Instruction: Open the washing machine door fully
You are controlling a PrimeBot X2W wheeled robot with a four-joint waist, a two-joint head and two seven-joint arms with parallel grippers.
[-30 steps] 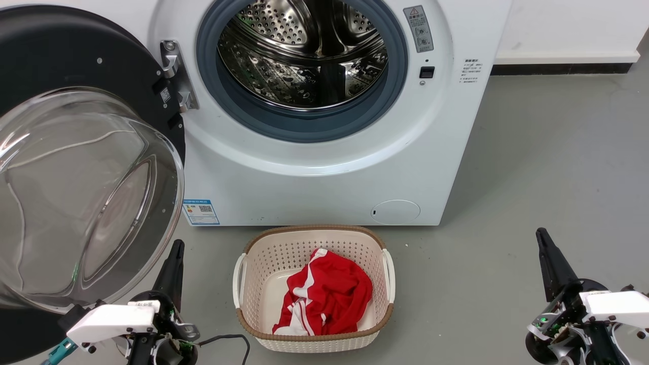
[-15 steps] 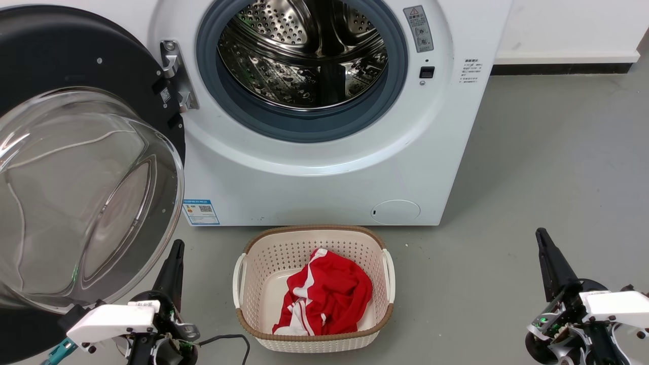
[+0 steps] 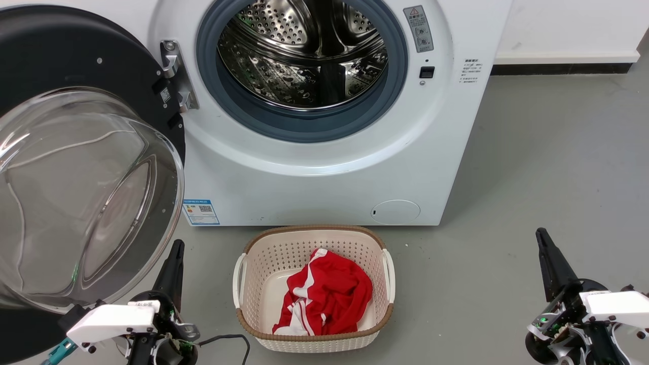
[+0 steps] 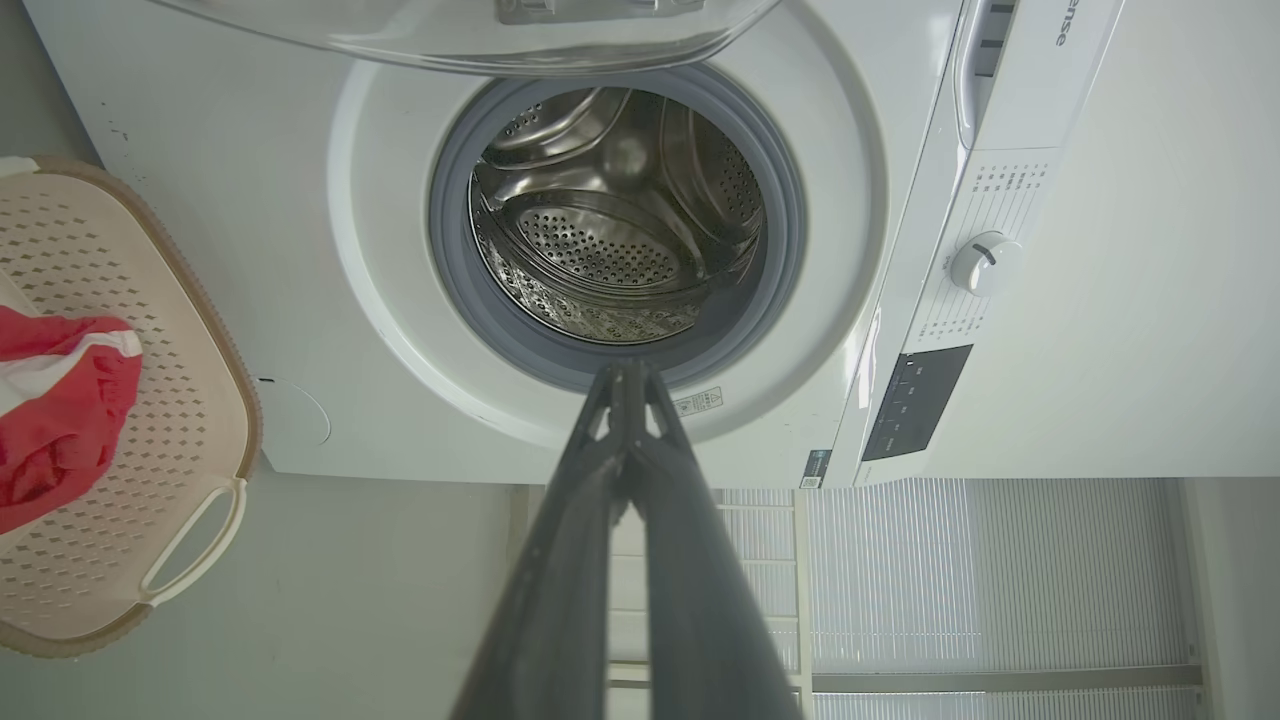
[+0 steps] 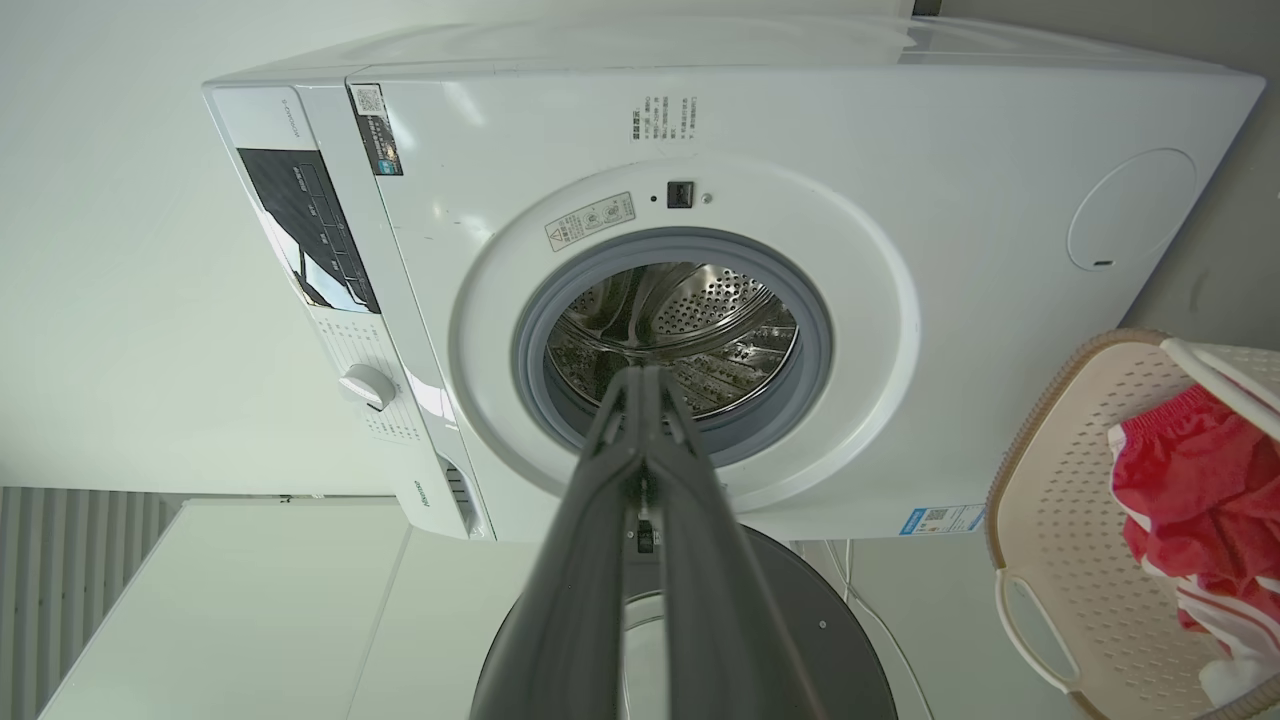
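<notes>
The washing machine [image 3: 324,172] stands with its opening bare, the grey rubber ring [image 3: 304,131] and the steel drum [image 3: 284,66] in plain sight. The washing machine door [image 3: 56,56] is swung out on the hinge [image 3: 175,76] at the left of the machine's opening. It stands off the machine's front-left corner, with its black disc turned away from the opening and its glass bowl [image 3: 76,203] bulging out toward the robot. From how it lies I judge it wide open, perhaps at its stop; I cannot tell whether any swing is left.

A pale basket [image 3: 314,345] sits just in front of the machine, below the opening, with a red garment [image 3: 329,299] heaped inside it.

The left hand [image 3: 177,244] hangs in front of the machine's left corner, just beside the lower rim of the glass bowl but not touching it; its two fingers are pressed together with nothing between them. The right hand [image 3: 540,233] is off the machine's right corner, well apart from the door, fingers likewise together and empty.

The door lies up and to the left of the left hand, its hinge axis upright, so any last push would fall to that arm, pressing the door's free edge further away from the machine's opening.
</notes>
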